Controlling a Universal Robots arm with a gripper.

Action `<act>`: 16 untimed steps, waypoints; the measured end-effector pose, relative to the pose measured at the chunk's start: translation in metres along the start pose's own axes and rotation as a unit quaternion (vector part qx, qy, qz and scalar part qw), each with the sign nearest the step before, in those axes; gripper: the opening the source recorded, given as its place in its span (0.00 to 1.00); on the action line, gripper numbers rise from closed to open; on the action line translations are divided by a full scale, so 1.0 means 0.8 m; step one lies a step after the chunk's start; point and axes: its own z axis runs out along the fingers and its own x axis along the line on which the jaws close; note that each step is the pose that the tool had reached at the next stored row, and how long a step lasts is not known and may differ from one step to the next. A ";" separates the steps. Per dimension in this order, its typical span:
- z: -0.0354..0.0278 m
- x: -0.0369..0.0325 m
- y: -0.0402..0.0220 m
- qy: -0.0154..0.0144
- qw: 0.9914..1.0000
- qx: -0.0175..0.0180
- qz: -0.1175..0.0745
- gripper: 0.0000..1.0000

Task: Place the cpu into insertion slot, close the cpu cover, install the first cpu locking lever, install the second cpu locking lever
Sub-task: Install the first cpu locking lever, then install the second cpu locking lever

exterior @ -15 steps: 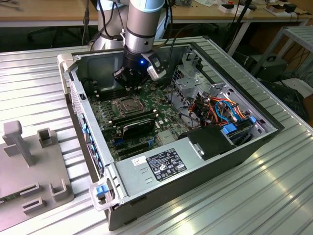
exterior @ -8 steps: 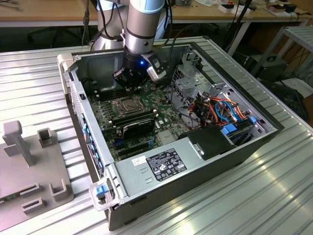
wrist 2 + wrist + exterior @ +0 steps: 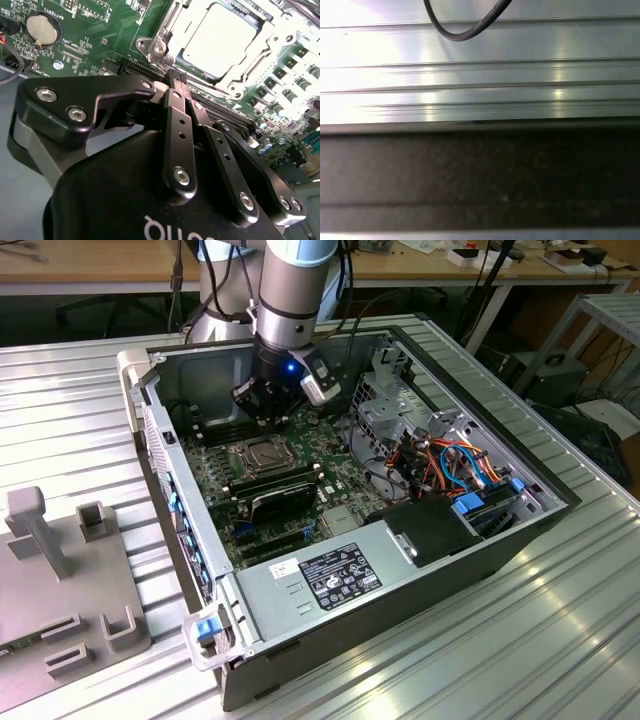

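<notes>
Inside the open computer case, my gripper hangs over the green motherboard, just behind the insertion slot. In the second wrist view its two black fingers meet at the tips, so the gripper is shut with nothing visible between them. The tips sit right beside the slot's silver frame. The cpu lies in the slot with its dull silver top showing. The cpu cover lies flat around it, framing the chip through its window.
Long black memory sticks lie in front of the slot. A metal drive cage and coloured cables fill the exterior view's right. A coin battery sits on the board. A grey fixture stands outside. A black cable crosses ribbed aluminium.
</notes>
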 end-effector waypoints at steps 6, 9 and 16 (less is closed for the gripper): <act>-0.0059 0.0000 -0.0049 0.000 1.000 0.000 0.000 0.11; -0.0060 0.0000 -0.0055 0.000 1.000 0.000 0.000 0.11; -0.0060 0.0000 -0.0063 0.000 1.000 0.000 0.000 0.11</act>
